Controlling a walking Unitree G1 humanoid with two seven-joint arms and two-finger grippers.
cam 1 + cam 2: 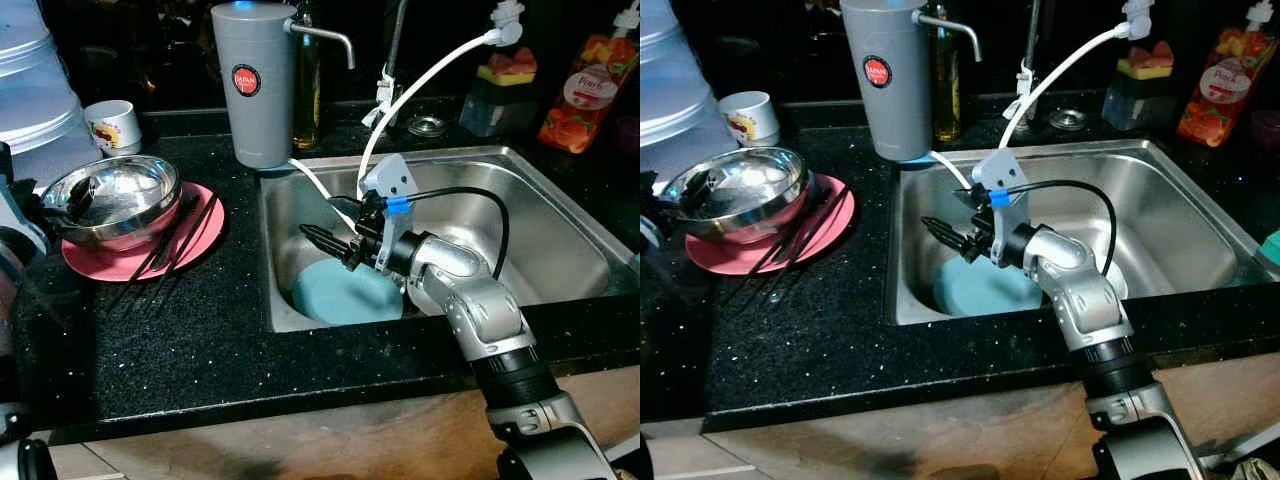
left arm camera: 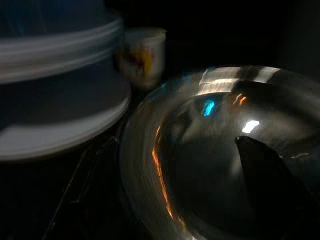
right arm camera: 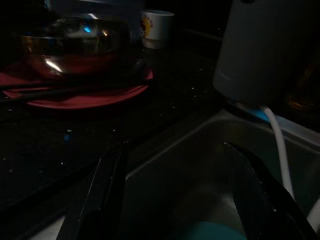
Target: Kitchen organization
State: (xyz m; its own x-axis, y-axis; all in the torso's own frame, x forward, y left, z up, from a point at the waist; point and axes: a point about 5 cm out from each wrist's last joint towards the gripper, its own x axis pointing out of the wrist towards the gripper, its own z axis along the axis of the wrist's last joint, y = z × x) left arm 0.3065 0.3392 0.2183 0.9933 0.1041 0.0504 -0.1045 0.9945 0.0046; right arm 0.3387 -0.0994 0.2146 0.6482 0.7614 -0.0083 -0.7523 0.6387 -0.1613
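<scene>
The right hand (image 1: 318,238) and its arm are covering part of the blue plate (image 1: 340,295) at the lower middle of the frame, so the plate's right side is going unseen. At the upper left, the big pale container (image 1: 35,80) is running off the frame's edge. The label on the orange bottle (image 1: 588,85) at the upper right is too small to read. In the left wrist view everything is coming out smeared: the steel bowl (image 2: 220,150) is blurring at its rim, and one dark finger (image 2: 270,175) of the left hand is running off the lower right, so its grip is staying unclear.
</scene>
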